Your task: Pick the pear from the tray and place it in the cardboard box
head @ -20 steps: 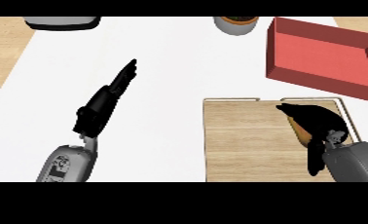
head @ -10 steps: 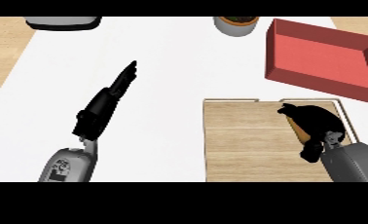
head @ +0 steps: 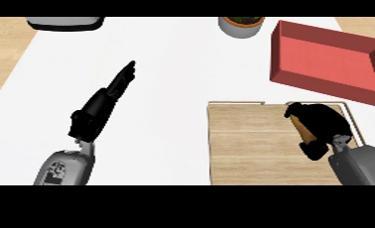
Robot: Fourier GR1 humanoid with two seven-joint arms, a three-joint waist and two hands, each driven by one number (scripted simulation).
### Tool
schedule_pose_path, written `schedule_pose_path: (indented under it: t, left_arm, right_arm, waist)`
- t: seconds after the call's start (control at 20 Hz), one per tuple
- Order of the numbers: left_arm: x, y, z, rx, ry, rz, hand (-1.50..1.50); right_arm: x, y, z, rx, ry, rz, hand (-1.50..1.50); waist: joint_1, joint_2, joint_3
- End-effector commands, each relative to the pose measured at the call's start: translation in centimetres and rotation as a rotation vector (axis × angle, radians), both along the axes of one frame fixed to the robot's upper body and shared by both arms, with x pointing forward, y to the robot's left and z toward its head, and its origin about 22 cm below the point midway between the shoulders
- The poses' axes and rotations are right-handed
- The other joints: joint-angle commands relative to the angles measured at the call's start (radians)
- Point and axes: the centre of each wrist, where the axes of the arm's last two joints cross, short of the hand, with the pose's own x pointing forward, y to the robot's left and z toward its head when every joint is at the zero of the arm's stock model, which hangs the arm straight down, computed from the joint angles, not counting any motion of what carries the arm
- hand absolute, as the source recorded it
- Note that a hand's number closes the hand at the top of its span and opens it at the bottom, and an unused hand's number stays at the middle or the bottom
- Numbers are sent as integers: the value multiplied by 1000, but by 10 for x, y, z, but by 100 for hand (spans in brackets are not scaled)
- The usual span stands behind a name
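At the far left edge sits a grey appliance point(head: 64, 23), only partly in view. Nearer, over the white counter point(head: 183, 68), the left hand point(head: 99, 110) hangs with its fingers straight and together, pointing far and a little right; it holds nothing. A grey pot point(head: 241, 25) with a plant in it stands at the far edge, right of the middle.

On the near right lies the wooden tray point(head: 249, 145), its thin rim showing along the far side. Over the tray's far right corner the right hand point(head: 322, 120) is half curled, fingers and thumb still apart and closing about the pear point(head: 299, 125). Only a brownish strip of the pear shows at the hand's left edge, and I cannot tell whether it touches the tray's floor.

Just beyond the tray, to the far right, stands the red box point(head: 322, 56), open on top and set at a slant, apart from the hand.
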Motion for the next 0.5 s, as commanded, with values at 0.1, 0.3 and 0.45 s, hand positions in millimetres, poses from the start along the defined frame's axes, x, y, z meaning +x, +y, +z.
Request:
schedule_pose_path:
  t: [0.1, 0.3, 0.45]
  left_arm:
    - [-2, -6, -14, -14, 15, 1, 0]
    - [10, -6, -3, 0, 25, 10, 0]
    - [12, -2, 6, -16, 1, -2, 0]
  right_arm:
    - [-2, -10, -12, 137, -291, -82, 150]
    - [-5, -2, 2, 219, -523, -115, 150]
    - [1, -32, 21, 163, -682, -118, 150]
  waist:
    - [-11, 17, 16]
    - [-22, 14, 15]
    - [-14, 15, 15]
